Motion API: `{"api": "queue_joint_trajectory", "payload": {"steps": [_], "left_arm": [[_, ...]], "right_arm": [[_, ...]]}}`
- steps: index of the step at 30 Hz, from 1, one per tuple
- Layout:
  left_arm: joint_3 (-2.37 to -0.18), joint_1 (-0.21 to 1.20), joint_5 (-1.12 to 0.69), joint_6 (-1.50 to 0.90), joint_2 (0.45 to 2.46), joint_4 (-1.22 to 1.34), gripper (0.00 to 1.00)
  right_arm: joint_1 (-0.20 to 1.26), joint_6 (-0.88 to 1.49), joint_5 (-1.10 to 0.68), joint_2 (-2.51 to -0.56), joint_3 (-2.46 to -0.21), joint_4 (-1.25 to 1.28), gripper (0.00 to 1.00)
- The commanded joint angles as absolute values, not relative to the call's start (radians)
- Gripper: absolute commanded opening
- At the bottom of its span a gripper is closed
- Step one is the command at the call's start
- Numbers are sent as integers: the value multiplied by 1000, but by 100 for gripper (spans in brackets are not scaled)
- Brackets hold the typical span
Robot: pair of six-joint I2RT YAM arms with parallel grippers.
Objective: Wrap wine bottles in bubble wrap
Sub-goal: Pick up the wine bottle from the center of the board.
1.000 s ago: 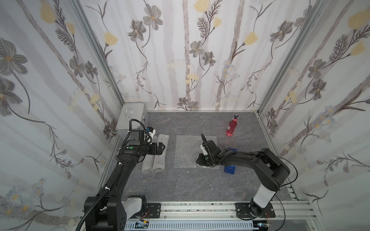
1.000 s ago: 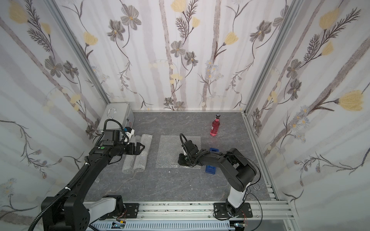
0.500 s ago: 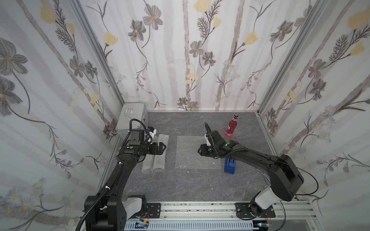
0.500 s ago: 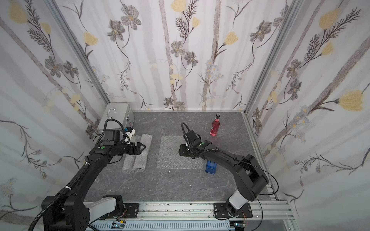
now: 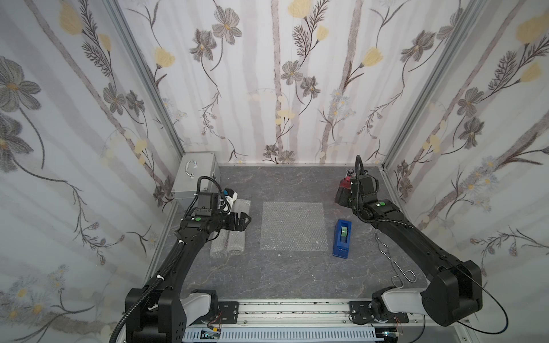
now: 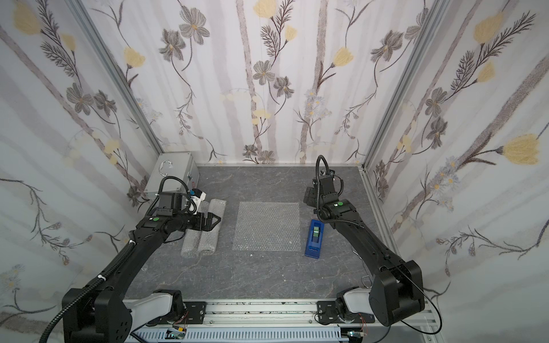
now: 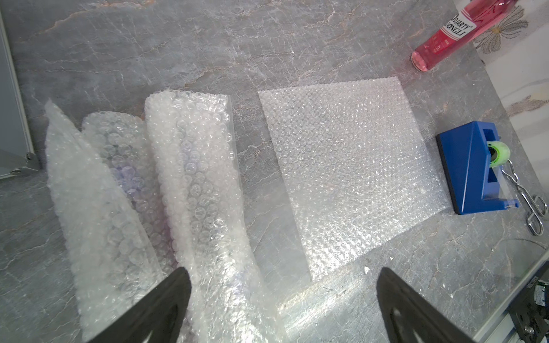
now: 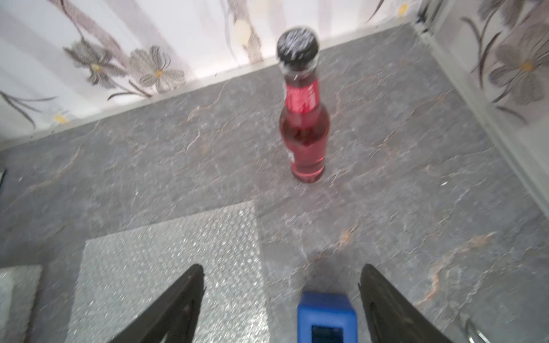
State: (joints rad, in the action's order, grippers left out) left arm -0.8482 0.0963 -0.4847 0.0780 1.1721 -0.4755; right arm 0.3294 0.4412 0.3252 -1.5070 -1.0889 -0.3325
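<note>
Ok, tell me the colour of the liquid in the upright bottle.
Red-pink liquid fills the bottle; it shows clearest in the right wrist view.

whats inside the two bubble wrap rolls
Through the two bubble wrap rolls only a faint purple tint shows; whatever is inside is covered, so its shape cannot be made out.

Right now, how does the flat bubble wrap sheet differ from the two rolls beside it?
The flat sheet lies spread open; the two rolls are wound into tubes, side by side. The sheet shows only table through it; the rolls show a faint purple tint. The sheet lies by the blue tape dispenser; the rolls by the silver case. Both are translucent bubble wrap.
</note>
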Motion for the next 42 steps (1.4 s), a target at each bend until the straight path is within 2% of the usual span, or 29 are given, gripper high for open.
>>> {"api": "queue_joint_trajectory", "payload": {"steps": [1,5,12,25,30,33,35,37,42], "left_arm": [[-841,97,-505,78,1160,-455,100],[-840,97,-506,79,1151,-457,100],[-839,97,-511,80,1144,-455,100],[-835,97,-521,94,1149,-459,100],[-835,97,-522,97,1152,-459,100],[-834,97,-523,98,1154,-458,100],[-835,96,-523,99,1154,-459,100],[-834,97,-525,99,1152,-456,100],[-835,97,-528,104,1149,-460,100]], "right_arm": [[286,325,376,-1550,-1108,-158,90],[242,232,349,-1661,-1162,-44,91],[222,117,299,-1779,-1178,177,85],[189,144,204,-1943,-1247,258,65],[181,153,199,-1951,-1257,252,48],[180,149,200,-1945,-1251,246,28],[180,144,205,-1936,-1250,236,10],[181,140,215,-1917,-1250,223,0],[204,102,244,-1807,-1281,96,0]]}}
